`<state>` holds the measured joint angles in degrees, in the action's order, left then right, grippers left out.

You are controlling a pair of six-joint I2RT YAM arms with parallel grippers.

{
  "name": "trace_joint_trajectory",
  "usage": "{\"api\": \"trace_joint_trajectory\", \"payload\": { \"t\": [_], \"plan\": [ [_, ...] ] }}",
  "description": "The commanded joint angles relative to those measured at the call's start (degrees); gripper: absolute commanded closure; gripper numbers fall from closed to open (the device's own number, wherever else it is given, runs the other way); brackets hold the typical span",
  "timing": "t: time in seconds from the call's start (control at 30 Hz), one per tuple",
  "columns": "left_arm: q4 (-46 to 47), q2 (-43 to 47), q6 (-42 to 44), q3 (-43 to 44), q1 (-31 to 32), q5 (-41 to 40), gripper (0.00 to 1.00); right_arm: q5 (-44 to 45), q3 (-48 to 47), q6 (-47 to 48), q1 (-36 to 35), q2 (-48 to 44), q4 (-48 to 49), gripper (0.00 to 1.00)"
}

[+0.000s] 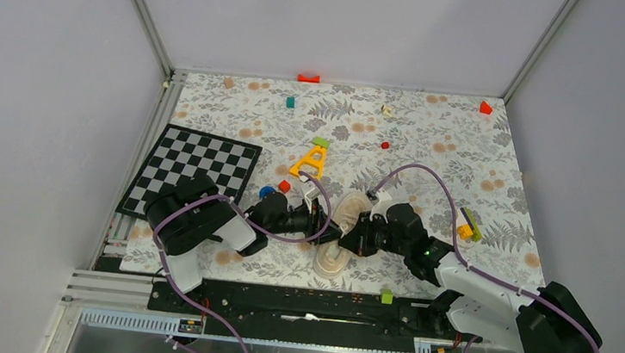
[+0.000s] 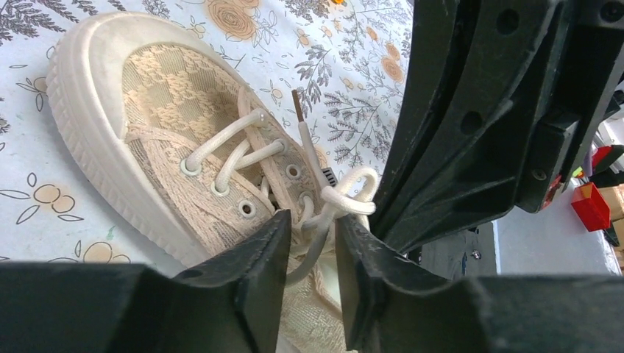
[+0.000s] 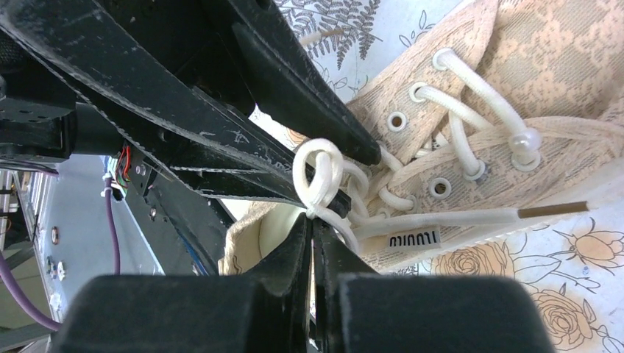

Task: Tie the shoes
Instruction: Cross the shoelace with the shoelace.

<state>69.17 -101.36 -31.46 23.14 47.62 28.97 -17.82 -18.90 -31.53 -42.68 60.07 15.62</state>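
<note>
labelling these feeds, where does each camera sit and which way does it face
top: above and behind the arms, looking down at the table, both arms meeting over the shoe
left wrist: on the left arm, facing the shoe's toe and lace, open left gripper below
right wrist: on the right arm, facing the eyelets, right gripper shut on the lace
shared: both wrist views show the looped lace and the other arm

Chessboard (image 1: 192,174) (far left), orange A-frame (image 1: 310,161), red block (image 1: 486,108).
</note>
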Motion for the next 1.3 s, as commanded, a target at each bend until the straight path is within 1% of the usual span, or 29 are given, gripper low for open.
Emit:
{"api": "trace_joint_trajectory", "payload": {
  "t": [0.0,0.1,0.5,0.73,0.77,0.83,0.87,0.9,1.07,1.13,1.2,1.27],
  "plan": [
    [-0.10,1.72,0.52,0.59,0.53,1.19,0.60,1.18,-0.66,0.16,-0.20,0.53,3.10,1.00],
    [-0.64,2.03,0.53,0.68,0.39,1.11,0.56,1.24,-0.58,0.07,-0.20,0.91,3.35,1.00],
    [-3.09,5.07,0.43,-0.70,0.09,2.23,0.48,1.92,-0.85,-0.10,-0.21,1.17,3.43,1.00],
    [-6.47,6.76,1.87,-0.46,0.10,3.48,0.40,1.83,-1.14,-0.20,-0.20,1.65,3.59,1.00],
    [-6.76,6.95,1.90,-0.35,0.04,3.62,0.37,1.92,-1.14,-0.20,-0.19,1.63,3.59,1.00],
    [-7.42,7.37,2.00,-0.37,0.11,4.09,0.28,1.94,-1.22,-0.13,-0.21,1.71,3.46,1.00],
    [-7.72,7.52,2.09,-0.30,0.08,4.31,0.15,1.92,-1.25,-0.14,-0.21,1.76,3.46,1.00],
    [-8.14,7.74,2.18,-0.29,0.09,4.35,0.13,1.96,-1.30,-0.12,-0.20,1.84,3.46,1.00],
    [-8.70,8.18,2.23,-0.50,0.05,4.66,0.12,2.09,-1.36,-0.15,-0.17,2.02,3.63,1.00],
    [-8.78,8.23,2.16,-0.63,0.06,4.96,0.14,2.23,-1.31,-0.20,-0.17,2.08,3.65,1.00],
    [-8.93,8.13,2.15,-0.72,0.08,5.62,0.18,2.27,-1.30,-0.22,-0.19,1.99,3.69,1.00],
    [-9.09,7.93,2.13,-0.72,0.08,6.44,0.25,2.49,-1.23,-0.29,-0.13,2.05,3.64,1.00]
  ]
}}
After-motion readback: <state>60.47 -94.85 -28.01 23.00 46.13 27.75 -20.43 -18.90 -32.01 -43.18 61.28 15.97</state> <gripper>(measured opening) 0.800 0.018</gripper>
